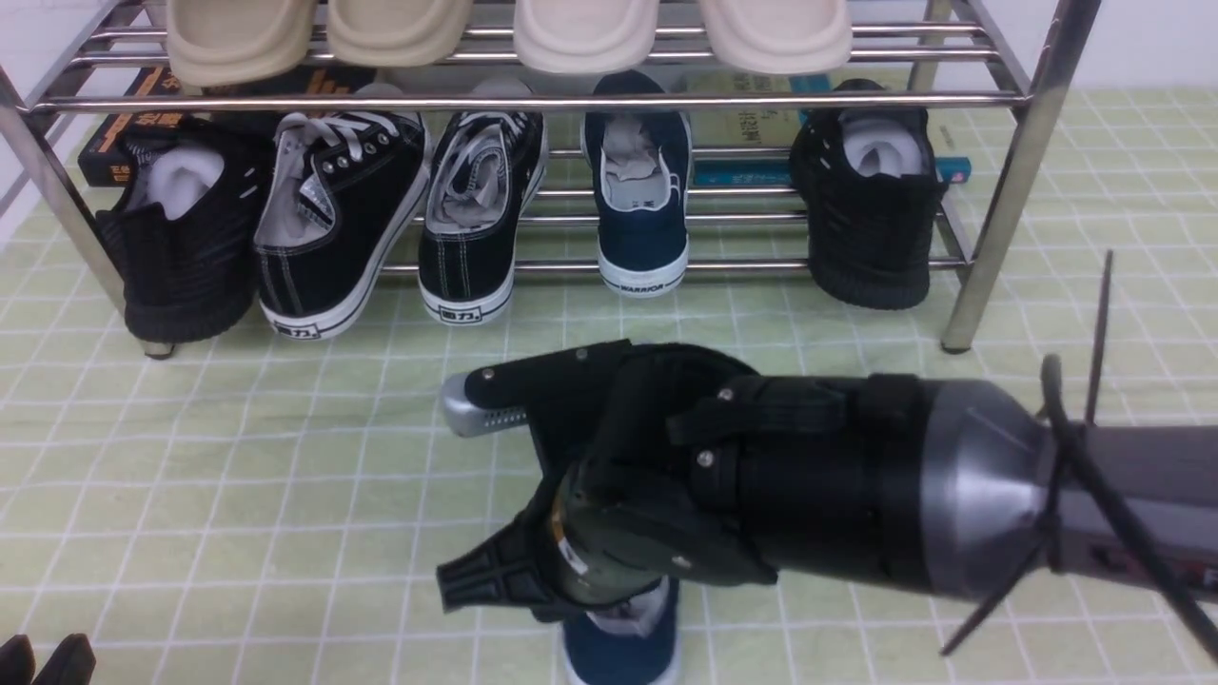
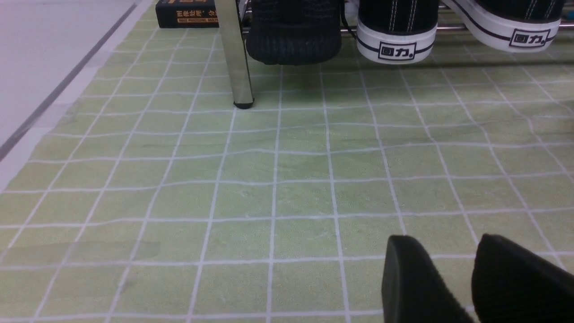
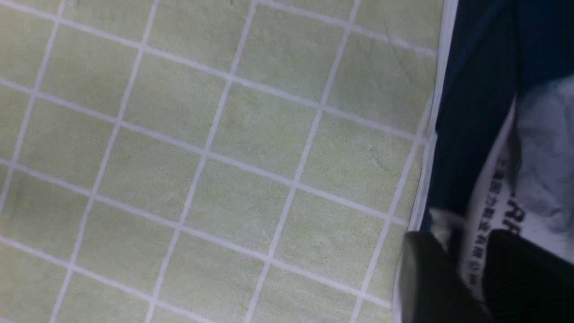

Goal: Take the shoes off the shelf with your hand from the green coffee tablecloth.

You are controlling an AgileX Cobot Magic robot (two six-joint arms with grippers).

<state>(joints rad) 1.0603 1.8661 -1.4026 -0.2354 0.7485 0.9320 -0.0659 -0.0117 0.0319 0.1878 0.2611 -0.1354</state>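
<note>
Lying on the pale green cloth with white grid lines (image 1: 333, 476), one navy canvas slip-on with a white sole and paper stuffing (image 1: 623, 656) is partly hidden by the black right gripper (image 3: 462, 242), whose fingers stand parted at its side wall, contact unclear. Its navy mate with a white rubber sole (image 1: 643, 228) sits on the lower tier of the chrome tube rack (image 1: 999, 228), between a black lace-up sneaker (image 1: 471, 257) and an all-black knit shoe (image 1: 871, 247). Well apart, the black left gripper (image 2: 444, 244) is slightly open, holding nothing.

"warrior" on navy shoe heel (image 1: 643, 249), "image processing" on book (image 2: 187, 14)
</note>
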